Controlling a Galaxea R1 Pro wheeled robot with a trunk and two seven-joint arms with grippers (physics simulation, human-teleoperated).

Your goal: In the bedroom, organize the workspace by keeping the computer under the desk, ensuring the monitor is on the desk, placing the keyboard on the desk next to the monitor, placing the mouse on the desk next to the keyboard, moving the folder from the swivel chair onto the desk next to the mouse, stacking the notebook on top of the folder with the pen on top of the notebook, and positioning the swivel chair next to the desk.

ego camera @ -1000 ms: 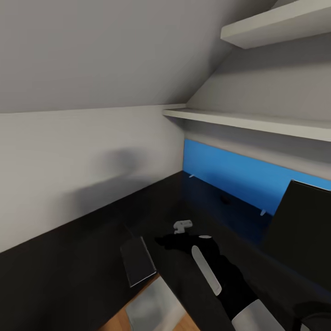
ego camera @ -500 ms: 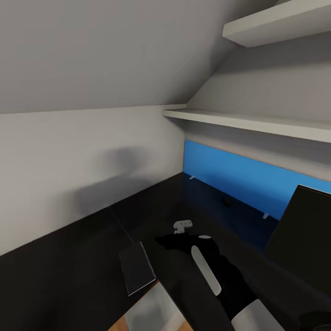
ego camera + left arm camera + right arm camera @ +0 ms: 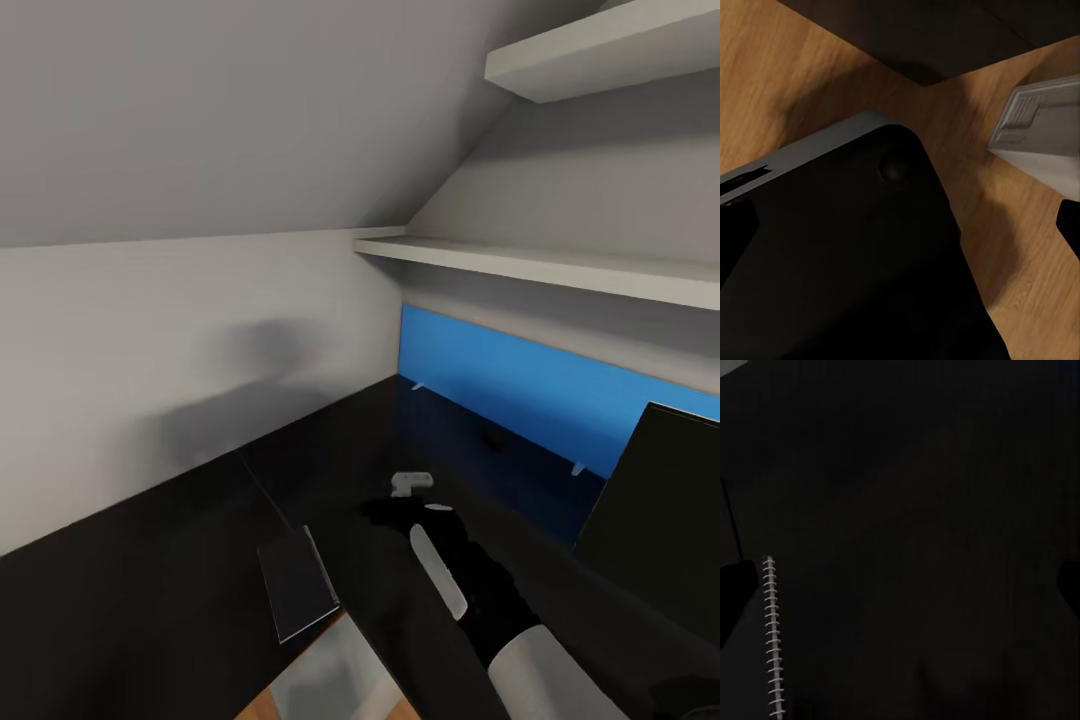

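Head view: right gripper (image 3: 408, 484) over the desk (image 3: 150, 560), finger spread unclear, notebook (image 3: 297, 583) just beside it.

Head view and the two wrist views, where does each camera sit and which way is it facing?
Head view: on the head, facing forward and down over the desk, monitor and shelves; the right arm and right gripper show.
Left wrist view: on the left arm, low, facing the wood floor and computer; dark fingertips at both edges.
Right wrist view: on the right arm, facing down close over the desk; dark fingertips at both edges.
Shared: head and right wrist views both show the notebook.
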